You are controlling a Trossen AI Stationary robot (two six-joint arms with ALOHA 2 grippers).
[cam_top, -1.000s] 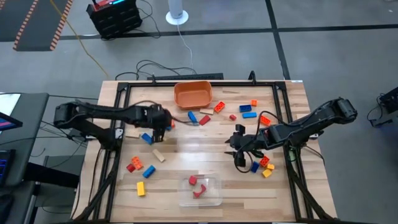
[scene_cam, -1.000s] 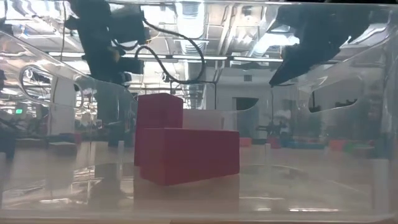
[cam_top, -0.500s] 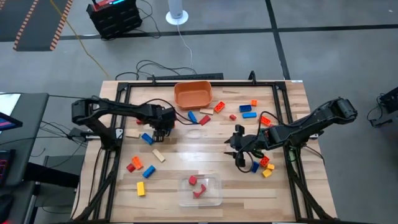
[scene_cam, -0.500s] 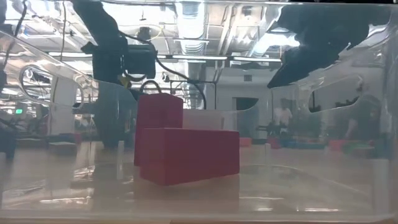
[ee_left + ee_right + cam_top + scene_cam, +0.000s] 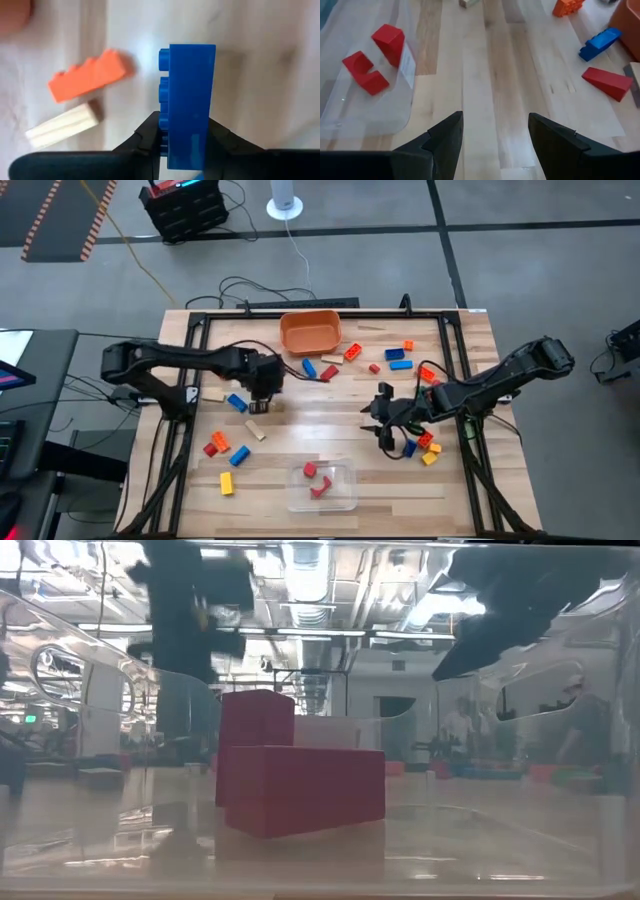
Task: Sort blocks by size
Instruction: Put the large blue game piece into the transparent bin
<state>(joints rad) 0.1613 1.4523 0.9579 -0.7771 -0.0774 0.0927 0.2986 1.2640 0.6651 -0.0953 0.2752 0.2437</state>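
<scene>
My left gripper (image 5: 262, 390) hangs over the table's left-middle, shut on a long blue brick (image 5: 187, 105). Below it on the wood lie an orange brick (image 5: 87, 75) and a tan one (image 5: 62, 131). My right gripper (image 5: 385, 425) is at the right-middle, open over bare wood (image 5: 495, 135), touching nothing. Loose blocks lie on the table in groups: near the far right (image 5: 400, 358), beside the right arm (image 5: 425, 445) and at the near left (image 5: 220, 448). Red blocks (image 5: 318, 480) lie inside the clear tub (image 5: 345, 498). My left gripper pinches the blue brick between its two fingers (image 5: 150, 135), one on the studded side (image 5: 163, 131) and one on the opposite side, at one end of the brick. The fingers come from above, pointing steeply down. The brick sticks out sideways from them, apparently clear of the table.
An orange bowl (image 5: 310, 332) stands at the far middle. The clear tub sits at the near middle; through its wall the low view shows the red blocks (image 5: 300, 790). A red wedge (image 5: 605, 82) and a blue brick (image 5: 600, 42) lie ahead of my right gripper.
My left gripper has shifted slightly toward the table's near edge. In the low view it dipped toward the table and then rose again. My right gripper has kept still.
</scene>
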